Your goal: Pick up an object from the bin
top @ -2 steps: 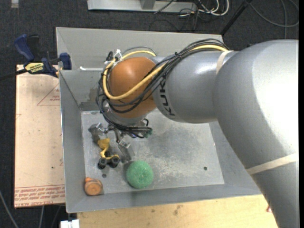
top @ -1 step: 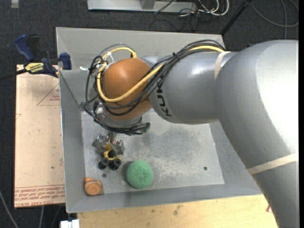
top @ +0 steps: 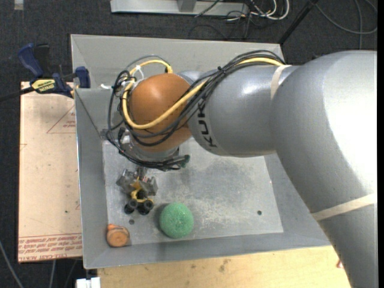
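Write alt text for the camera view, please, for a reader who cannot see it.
A grey robot arm reaches from the right into a grey metal bin, its gripper low near the lower-left corner. A green ball lies just right of the gripper, a small orange thing in the corner itself.

So the grey metal bin (top: 240, 185) has a flat, scuffed floor with sloped walls around it. I'm using the fuzzy green ball (top: 176, 220) as my reference; it sits on the floor close to the near wall. Left of the ball, a bit nearer the wall, there's a stubby orange piece (top: 118, 236) tucked in the corner. Up and left of the ball, near it but not touching, is a small black-and-yellow thing (top: 138, 204), can't tell what. Right of the ball there's one dark speck (top: 259, 212) on the floor.
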You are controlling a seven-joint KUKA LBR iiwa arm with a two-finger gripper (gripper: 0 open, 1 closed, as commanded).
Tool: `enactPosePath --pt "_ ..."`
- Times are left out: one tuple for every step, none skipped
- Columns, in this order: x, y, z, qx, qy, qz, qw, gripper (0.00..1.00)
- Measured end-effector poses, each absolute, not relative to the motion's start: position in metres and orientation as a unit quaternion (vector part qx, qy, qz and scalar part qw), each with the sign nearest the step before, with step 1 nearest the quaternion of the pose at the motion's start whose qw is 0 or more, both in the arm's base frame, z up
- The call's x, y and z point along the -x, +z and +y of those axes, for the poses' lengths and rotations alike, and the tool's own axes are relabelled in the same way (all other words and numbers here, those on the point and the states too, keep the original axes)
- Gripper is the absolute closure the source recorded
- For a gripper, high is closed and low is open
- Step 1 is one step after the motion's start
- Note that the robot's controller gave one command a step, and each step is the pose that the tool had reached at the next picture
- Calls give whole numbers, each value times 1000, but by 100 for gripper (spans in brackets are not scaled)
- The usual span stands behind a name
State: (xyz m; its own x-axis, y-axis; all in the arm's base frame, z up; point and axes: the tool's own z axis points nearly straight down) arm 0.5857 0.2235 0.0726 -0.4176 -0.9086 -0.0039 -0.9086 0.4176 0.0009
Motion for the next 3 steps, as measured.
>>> enactPosePath --pt "-577 118 223 540 2 841 -2 100" --pt "-580 188 221 543 1 840 0 100" --pt "-583 215 218 553 0 833 5 100"
